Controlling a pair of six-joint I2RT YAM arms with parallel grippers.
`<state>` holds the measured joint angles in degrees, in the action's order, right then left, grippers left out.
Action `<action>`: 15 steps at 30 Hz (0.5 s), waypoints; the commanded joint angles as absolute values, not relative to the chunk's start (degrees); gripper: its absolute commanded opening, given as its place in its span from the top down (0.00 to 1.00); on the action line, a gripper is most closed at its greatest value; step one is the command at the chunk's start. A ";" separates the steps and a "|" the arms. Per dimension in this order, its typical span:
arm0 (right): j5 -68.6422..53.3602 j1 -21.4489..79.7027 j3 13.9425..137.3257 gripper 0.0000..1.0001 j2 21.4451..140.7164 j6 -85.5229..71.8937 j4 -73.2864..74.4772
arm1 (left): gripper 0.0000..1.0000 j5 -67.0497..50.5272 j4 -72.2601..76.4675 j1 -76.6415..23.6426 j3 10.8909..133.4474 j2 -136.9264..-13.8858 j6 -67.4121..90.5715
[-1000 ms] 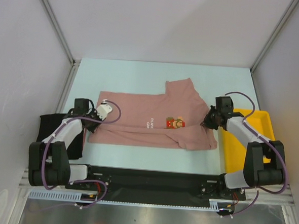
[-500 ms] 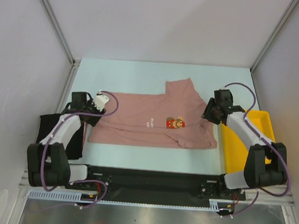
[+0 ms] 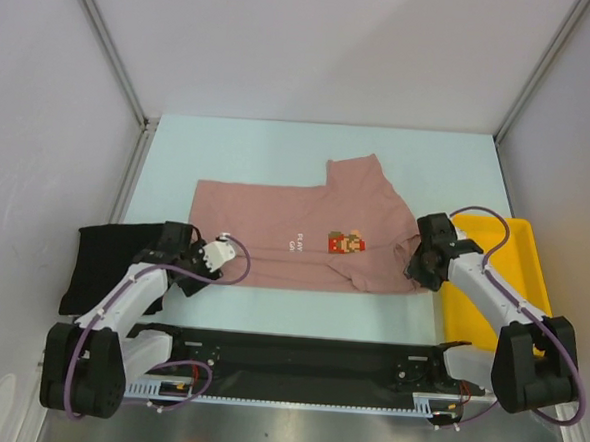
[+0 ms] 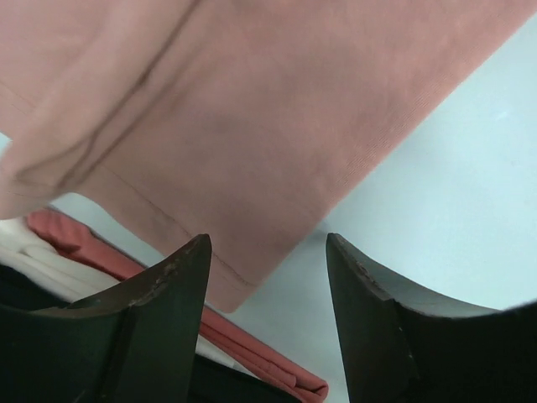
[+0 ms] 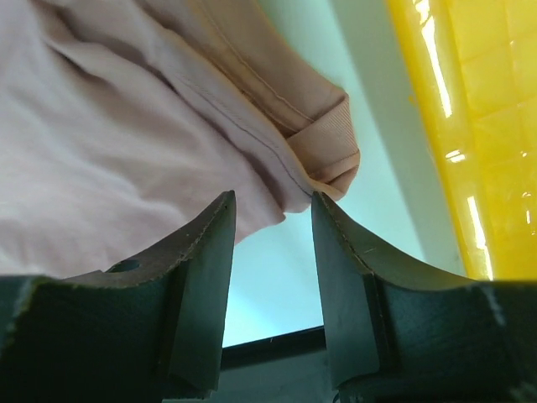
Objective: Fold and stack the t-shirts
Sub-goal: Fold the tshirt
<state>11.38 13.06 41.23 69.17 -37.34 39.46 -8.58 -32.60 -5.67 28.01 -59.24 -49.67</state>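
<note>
The dusty pink t-shirt (image 3: 294, 231) lies folded lengthwise across the table, its small chest print facing up. The black t-shirt (image 3: 102, 269) lies folded on a stack at the left edge. My left gripper (image 3: 193, 278) hovers over the pink shirt's near left corner (image 4: 252, 109). It is open with nothing between its fingers (image 4: 168, 285). At the shirt's near right corner my right gripper (image 3: 415, 273) is open too. A sleeve cuff (image 5: 327, 151) lies just beyond its fingertips (image 5: 344, 243), apart from them.
A yellow plastic tray (image 3: 521, 253) stands at the right, close beside the right arm and seen at the right edge of the right wrist view (image 5: 478, 126). The black rail (image 3: 297, 356) with the arm bases runs along the near edge. White walls enclose the table.
Both grippers have opened and let go of the pink t-shirt. Both arms have drawn back toward the shirt's near edge.
</note>
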 commanded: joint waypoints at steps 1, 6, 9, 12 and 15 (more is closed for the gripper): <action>11.96 13.18 40.17 0.53 70.48 -40.43 37.80 | 0.37 -4.14 -27.69 -6.06 25.59 -60.28 -54.23; 11.60 13.10 36.75 0.58 73.47 -41.13 35.07 | 0.45 -2.90 -21.80 -6.50 23.21 -62.66 -52.74; 11.51 12.92 36.30 0.81 73.22 -41.31 35.85 | 0.79 -3.77 -22.23 -6.77 22.59 -62.49 -51.77; 11.78 12.31 35.86 1.00 70.42 -41.40 38.13 | 1.00 -3.43 -24.42 -6.77 22.41 -60.22 -51.77; 10.55 11.34 35.86 1.00 67.25 -42.09 41.48 | 1.00 -3.69 -30.31 -6.68 23.81 -55.05 -52.91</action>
